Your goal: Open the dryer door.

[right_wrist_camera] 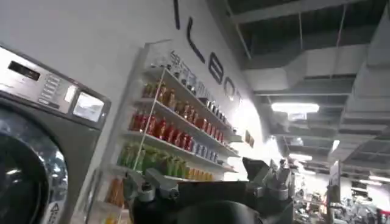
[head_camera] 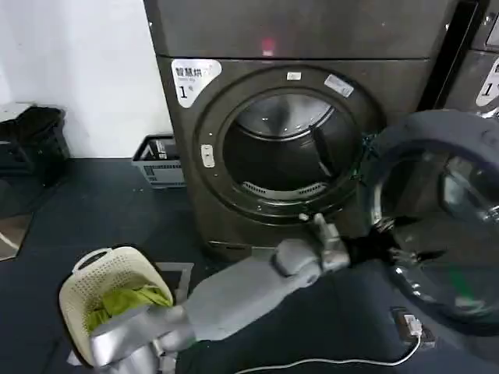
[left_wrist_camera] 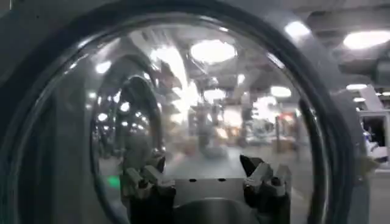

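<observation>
The dryer [head_camera: 257, 101] is a bronze-grey front loader with a white "1" sticker and a red light. Its drum opening [head_camera: 288, 148] is uncovered. The dryer door [head_camera: 425, 128] stands swung out to the right, its grey inner rim and tinted glass facing me. My left arm reaches across from the lower left, and my left gripper [head_camera: 401, 255] is at the door's lower inner edge. In the left wrist view the left gripper [left_wrist_camera: 204, 176] is open, close in front of the door glass [left_wrist_camera: 207, 91], with nothing between the fingers. My right gripper [right_wrist_camera: 204, 182] is open and empty, facing a wall of shelves.
A cream laundry basket [head_camera: 86, 292] with green cloth stands at the lower left. A grey crate [head_camera: 160, 160] sits beside the dryer. A white cable [head_camera: 335, 362] lies on the dark floor. A twin machine [head_camera: 483, 70] stands at the right. Bottle shelves [right_wrist_camera: 164, 134] show behind the right gripper.
</observation>
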`<state>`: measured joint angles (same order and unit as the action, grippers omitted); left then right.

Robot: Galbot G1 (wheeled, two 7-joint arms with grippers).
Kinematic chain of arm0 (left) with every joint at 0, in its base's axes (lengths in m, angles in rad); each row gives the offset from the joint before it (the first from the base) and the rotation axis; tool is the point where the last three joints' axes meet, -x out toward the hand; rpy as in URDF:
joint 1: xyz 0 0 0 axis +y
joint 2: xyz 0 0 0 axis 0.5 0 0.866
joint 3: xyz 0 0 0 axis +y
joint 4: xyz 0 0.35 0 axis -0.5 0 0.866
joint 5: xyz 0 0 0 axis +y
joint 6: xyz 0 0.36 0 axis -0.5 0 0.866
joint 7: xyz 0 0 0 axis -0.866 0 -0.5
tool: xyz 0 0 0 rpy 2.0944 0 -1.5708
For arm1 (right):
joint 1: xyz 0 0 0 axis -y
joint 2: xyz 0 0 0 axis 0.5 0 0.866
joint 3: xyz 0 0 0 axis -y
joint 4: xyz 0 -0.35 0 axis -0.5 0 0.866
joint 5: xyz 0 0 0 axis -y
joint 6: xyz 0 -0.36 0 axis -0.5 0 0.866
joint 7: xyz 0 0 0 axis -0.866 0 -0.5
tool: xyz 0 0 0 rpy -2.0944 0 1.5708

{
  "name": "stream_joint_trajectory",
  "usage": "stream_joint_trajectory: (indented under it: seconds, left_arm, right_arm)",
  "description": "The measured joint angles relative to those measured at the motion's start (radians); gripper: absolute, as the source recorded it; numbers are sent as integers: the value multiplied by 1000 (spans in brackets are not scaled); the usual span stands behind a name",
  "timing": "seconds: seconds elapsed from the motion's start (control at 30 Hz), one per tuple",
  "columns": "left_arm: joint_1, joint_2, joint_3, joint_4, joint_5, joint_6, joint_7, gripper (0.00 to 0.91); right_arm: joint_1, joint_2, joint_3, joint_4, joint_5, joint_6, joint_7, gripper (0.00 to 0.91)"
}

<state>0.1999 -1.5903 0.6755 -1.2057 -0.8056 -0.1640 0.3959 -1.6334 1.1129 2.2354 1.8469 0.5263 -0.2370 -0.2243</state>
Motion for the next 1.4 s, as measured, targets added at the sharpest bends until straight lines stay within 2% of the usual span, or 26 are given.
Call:
stream_joint_trajectory:
  seconds: [0.33, 0.6, 0.73, 0.97, 1.07, 1.3, 1.4]
  left_arm:
    - [-12, -19, -14, 67, 18, -4, -24, 907]
    - [-11, -19, -19, 54, 21, -16, -30, 907]
    - [-1, -19, -16, 31, 20, -57, -33, 907]
    - [42, -18, 5, -72, 20, -187, -63, 907]
    - [61, 58, 14, -127, 15, -248, -75, 907]
    - [88, 298, 31, -293, -2, -256, -92, 907]
    - [89, 417, 35, -378, -6, -254, -92, 907]
  right_arm:
    - [-8, -1, 16, 1, 6, 5, -10, 907]
    - [-7, -1, 16, 5, 4, 5, -12, 907]
    - [-12, -7, 19, -3, 3, 5, -15, 907]
    - [-6, -22, 16, -9, 2, 5, -17, 907]
    - [-6, -25, 13, -9, 1, 6, -19, 907]
    - [8, -38, 1, -8, -7, 7, -20, 907]
    - [18, -38, -10, 4, -38, 11, -20, 907]
